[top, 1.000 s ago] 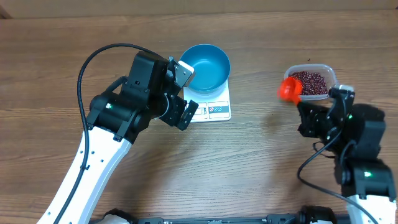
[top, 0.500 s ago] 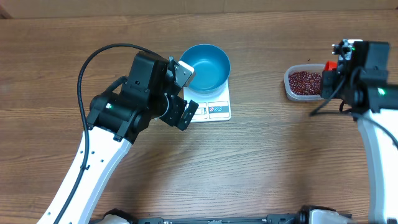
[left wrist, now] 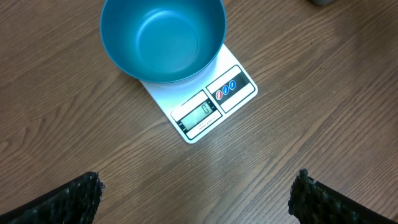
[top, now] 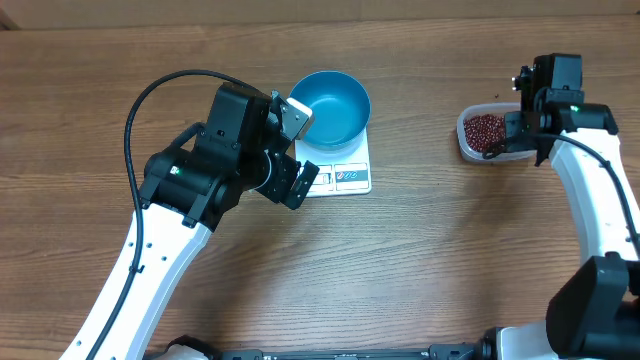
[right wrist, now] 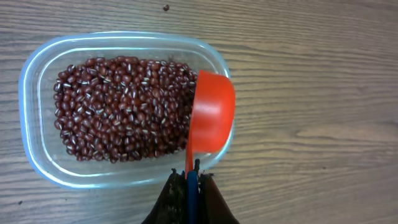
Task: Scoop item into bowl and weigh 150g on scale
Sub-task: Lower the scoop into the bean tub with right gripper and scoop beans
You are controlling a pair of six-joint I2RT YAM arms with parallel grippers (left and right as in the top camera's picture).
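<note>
Right arm now swung over tub [right wrist: 37, 155]; right gripper [right wrist: 191, 180] clenched on red scoop [right wrist: 211, 115] handle, cup at tub's right end, above beans [right wrist: 121, 106]; left gripper [left wrist: 194, 199] spread wide near bowl [left wrist: 163, 37] on scale [left wrist: 211, 106].

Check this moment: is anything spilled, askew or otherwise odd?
What looks like one stray bean lies on the table just outside the clear tub, apart from the heap inside. Otherwise nothing stands out: the blue bowl sits upright on the scale.
</note>
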